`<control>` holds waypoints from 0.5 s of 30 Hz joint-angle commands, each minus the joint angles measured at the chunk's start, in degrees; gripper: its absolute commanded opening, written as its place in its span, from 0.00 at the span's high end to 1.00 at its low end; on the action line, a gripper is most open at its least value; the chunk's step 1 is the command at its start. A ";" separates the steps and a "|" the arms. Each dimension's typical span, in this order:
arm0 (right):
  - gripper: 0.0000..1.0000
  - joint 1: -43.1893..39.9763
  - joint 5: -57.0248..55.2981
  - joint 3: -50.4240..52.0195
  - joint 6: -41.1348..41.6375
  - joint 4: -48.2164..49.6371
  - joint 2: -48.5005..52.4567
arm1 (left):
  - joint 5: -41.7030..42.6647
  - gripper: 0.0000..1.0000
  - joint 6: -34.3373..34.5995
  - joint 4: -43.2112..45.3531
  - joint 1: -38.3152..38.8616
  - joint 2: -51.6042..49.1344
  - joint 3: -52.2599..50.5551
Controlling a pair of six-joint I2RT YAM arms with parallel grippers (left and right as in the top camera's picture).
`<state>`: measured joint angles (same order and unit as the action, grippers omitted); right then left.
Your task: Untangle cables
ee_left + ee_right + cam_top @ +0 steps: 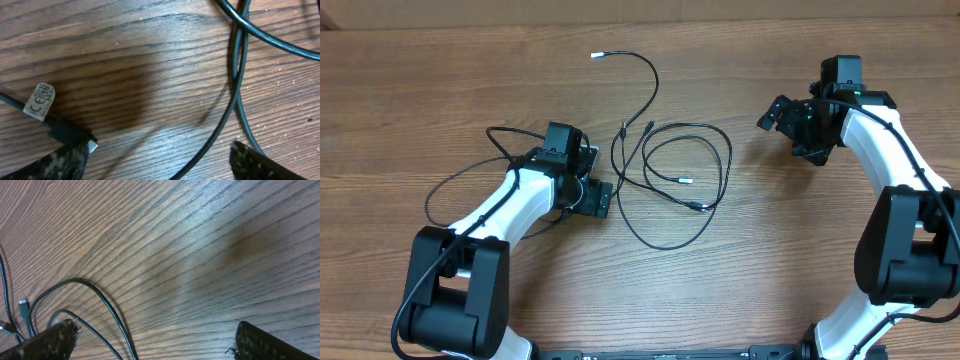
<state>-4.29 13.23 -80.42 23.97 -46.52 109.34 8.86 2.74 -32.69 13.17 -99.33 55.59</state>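
The cables [670, 165] lay in loose, crossing loops on the table [440, 90] between the two arms, with one silver-tipped end [598, 56] trailing toward the far edge. The left gripper [160, 167] sat just beside the loops' left side, fingers spread wide and clamping nothing. A plug [75, 136] bearing a small label [40, 100] lay right by one fingertip [60, 162]. The right gripper [157, 347] stood well off to the cables' right, its fingers likewise wide apart and empty.
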 commanded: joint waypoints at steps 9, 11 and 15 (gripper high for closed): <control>0.00 0.04 -0.33 -0.92 0.02 0.11 -1.42 | 0.00 0.01 -0.85 0.44 0.02 -0.76 -1.16; 0.00 0.04 -0.33 -0.92 0.02 0.11 -1.42 | 0.00 0.01 -0.85 0.44 0.02 -0.76 -1.16; 0.00 0.04 -0.33 -0.92 0.04 0.11 -1.42 | 0.00 0.00 -0.85 0.46 0.02 -0.76 -1.16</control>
<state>-4.29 13.23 -80.42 23.97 -46.50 109.34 9.89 2.74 -32.67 13.17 -99.13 55.59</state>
